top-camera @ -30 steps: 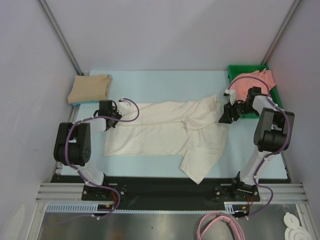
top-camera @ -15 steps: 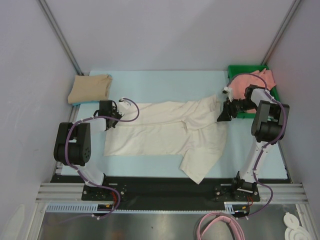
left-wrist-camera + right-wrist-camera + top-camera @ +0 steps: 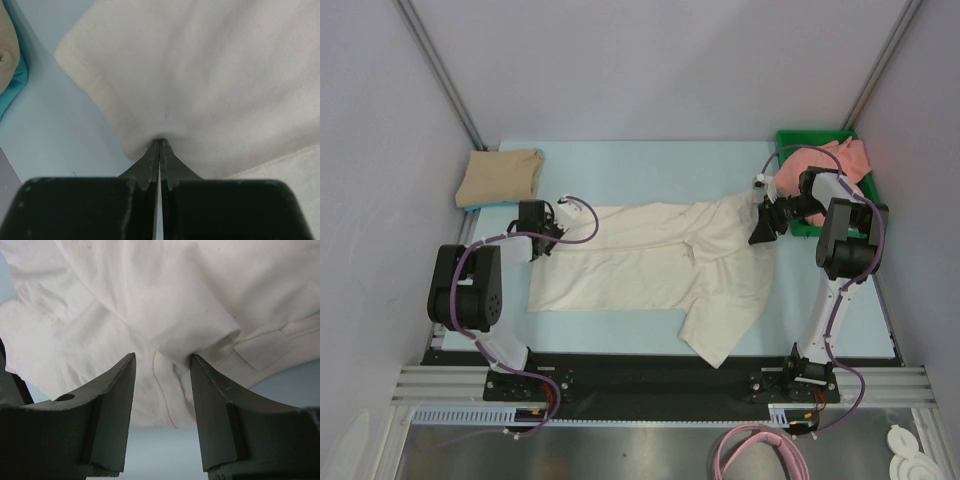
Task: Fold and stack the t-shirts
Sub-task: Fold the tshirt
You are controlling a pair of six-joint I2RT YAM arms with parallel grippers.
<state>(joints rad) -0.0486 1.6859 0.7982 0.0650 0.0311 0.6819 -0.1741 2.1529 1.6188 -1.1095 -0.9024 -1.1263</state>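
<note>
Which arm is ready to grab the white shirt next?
Right. The right pincer hangs open over one end of the white shirt, while the left pincer is shut on its other edge.

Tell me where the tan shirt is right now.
In the top view the tan shirt lies folded at the far left corner of the table, just beyond the left gripper and apart from the cream shirt.

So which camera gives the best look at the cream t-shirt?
The top external view: the whole cream t-shirt lies spread out there. The left wrist view shows only its edge pinched in the shut left gripper; the right wrist view shows only folds beyond the open right gripper.
</note>
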